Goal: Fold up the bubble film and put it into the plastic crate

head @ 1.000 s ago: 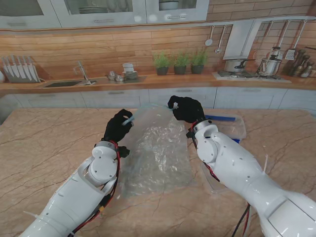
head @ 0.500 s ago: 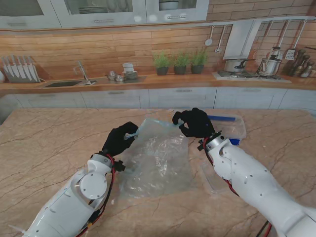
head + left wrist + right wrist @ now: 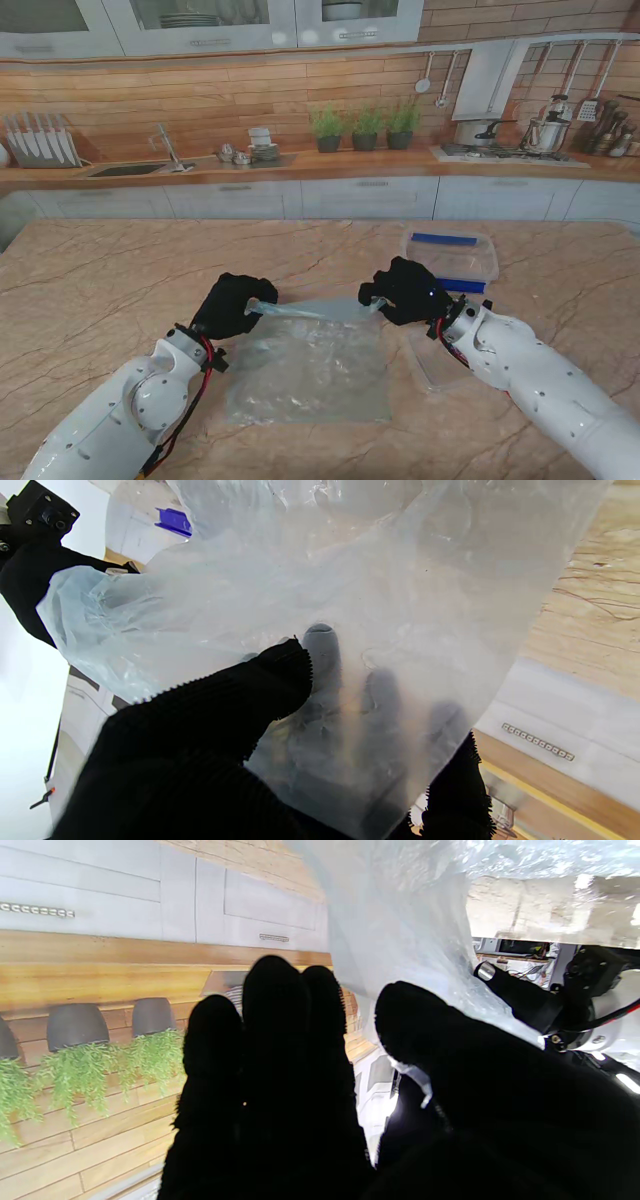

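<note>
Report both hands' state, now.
Left hand: shut on the bubble film, pinching one far corner.
Right hand: part open, pinching the bubble film's other far corner.

Clear bubble film [image 3: 312, 365] half-lifted off table, plastic crate [image 3: 452, 256] beyond, right.

Two glossy white rounded arms, red and black cables along the wrists, left hand [image 3: 232, 305] and right hand [image 3: 408, 291] in black knitted gloves
</note>
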Tool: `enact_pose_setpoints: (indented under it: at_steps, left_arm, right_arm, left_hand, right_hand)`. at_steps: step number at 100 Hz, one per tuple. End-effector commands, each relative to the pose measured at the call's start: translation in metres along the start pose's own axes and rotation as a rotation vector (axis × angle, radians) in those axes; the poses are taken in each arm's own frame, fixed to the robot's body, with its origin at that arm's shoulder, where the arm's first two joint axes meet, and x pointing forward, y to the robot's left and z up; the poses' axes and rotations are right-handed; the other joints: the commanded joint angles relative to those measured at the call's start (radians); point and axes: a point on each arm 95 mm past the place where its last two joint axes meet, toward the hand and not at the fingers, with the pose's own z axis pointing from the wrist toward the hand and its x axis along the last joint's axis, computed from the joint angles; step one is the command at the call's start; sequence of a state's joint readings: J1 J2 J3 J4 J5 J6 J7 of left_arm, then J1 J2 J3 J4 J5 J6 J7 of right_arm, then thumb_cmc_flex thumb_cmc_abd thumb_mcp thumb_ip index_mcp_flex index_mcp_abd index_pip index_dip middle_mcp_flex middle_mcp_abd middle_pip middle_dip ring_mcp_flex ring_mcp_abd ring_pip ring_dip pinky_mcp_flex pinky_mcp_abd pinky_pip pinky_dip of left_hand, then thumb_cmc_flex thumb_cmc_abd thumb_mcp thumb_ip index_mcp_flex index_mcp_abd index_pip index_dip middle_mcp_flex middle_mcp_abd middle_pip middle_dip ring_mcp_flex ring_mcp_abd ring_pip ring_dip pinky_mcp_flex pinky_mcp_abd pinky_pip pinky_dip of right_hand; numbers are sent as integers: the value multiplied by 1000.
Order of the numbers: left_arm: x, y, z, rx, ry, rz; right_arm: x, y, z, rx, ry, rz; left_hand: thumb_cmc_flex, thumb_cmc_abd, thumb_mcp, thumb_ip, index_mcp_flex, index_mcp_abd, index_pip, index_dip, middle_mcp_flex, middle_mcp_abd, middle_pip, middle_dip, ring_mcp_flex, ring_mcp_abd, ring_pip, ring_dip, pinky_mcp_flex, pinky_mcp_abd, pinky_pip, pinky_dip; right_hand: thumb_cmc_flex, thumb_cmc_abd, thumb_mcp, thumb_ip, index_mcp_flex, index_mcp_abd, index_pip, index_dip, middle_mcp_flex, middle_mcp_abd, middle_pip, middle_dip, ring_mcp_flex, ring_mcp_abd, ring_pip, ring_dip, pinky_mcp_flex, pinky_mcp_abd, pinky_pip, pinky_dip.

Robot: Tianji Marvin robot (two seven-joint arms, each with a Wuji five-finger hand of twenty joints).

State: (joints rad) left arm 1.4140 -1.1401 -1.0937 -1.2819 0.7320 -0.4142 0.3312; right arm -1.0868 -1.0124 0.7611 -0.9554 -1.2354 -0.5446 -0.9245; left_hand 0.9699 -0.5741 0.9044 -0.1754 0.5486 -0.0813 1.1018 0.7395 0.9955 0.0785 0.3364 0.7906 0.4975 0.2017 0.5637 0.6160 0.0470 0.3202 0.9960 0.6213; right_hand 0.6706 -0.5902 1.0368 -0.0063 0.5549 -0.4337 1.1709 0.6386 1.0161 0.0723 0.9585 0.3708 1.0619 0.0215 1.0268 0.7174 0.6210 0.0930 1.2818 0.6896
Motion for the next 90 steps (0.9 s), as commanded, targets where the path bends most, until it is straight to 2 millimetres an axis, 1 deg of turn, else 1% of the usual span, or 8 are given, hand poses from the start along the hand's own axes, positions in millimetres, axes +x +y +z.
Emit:
enact_pose_setpoints:
  at_steps: [1, 43, 56, 63, 71, 75, 82, 90]
  left_arm:
    - [0, 4, -9, -21, 1, -5]
    - [0, 9, -33, -247, 56, 82]
    - [-1, 11, -37, -335, 64, 107]
    - [-2, 14, -38, -375, 69, 121]
    - [-4, 17, -38, -412, 68, 125]
    - [-5, 19, -38, -428, 60, 119]
    - [-8, 22, -39, -446, 39, 102]
    - [-11, 24, -40, -475, 12, 85]
  right_arm:
    - [9, -1, -4, 5, 29, 13]
    - [40, 7, -13, 59, 194, 10]
    - [47, 7, -16, 124, 237, 35]
    - [50, 7, -18, 160, 269, 37]
    - [52, 8, -19, 177, 290, 37]
    - [53, 9, -19, 172, 290, 40]
    - [54, 14, -19, 150, 279, 43]
    - [54, 21, -20, 119, 260, 43]
  left_hand:
    - [-21, -58, 26, -12, -14, -16, 2, 4, -12, -14, -12, -2, -1, -28, -10, -2, -6, -13, -17, 18]
    - [-91, -110, -22, -5, -13, -16, 23, 21, -28, -17, 23, -5, 18, -28, -32, -9, 8, -5, -48, 8]
    - [-93, -112, -31, -5, -13, -16, 24, 24, -35, -18, 33, -14, 19, -27, -35, -8, 12, -4, -51, 7]
    - [-94, -113, -38, -5, -12, -19, 26, 27, -43, -18, 36, -20, 19, -28, -37, -9, 12, -4, -52, 8]
    - [-94, -114, -42, -4, -11, -21, 27, 28, -48, -18, 40, -31, 23, -28, -40, -10, 17, -8, -55, 7]
    - [-91, -113, -41, -3, -10, -21, 27, 28, -51, -16, 41, -36, 23, -25, -41, -10, 18, -8, -57, 6]
    - [-86, -109, -45, -2, -10, -21, 27, 28, -56, -15, 43, -44, 22, -25, -44, -11, 20, -8, -60, 6]
    - [-57, -83, -47, 7, -18, -14, 12, 24, -71, -7, 44, -64, 20, -15, -52, -15, 22, -6, -81, -2]
  right_hand:
    - [-9, 28, 17, -40, -21, -15, 45, -12, -15, -8, -3, -7, -2, -16, -17, -10, -4, -26, -18, -7]
    - [-15, 26, -2, -47, -19, -20, 43, -38, -37, -10, -22, -7, -25, -22, -43, -18, -26, -14, -48, -13]
    - [-33, -4, -30, -68, -16, -18, 18, -77, -40, -20, -45, -10, -26, -32, -68, -24, -26, -26, -70, -14]
    - [-87, -43, -39, -75, -51, 13, -13, -142, -57, -29, -67, -5, -32, -41, -108, -30, -25, -26, -108, -12]
    - [-208, -81, -54, -82, -78, 63, -55, -188, -91, -31, -88, 20, -49, -42, -155, -38, -31, -18, -149, -8]
    - [-257, -68, -101, -83, -72, 94, -107, -160, -104, -25, -103, 33, -57, -38, -172, -38, -36, -10, -170, 0]
    - [-326, -7, -217, -34, -69, 128, -180, -72, -124, -17, -113, 35, -76, -32, -187, -39, -49, -1, -190, 8]
    - [-425, 64, -299, -17, -83, 136, -216, -46, -146, -7, -117, 35, -96, -24, -191, -38, -73, 21, -202, 14]
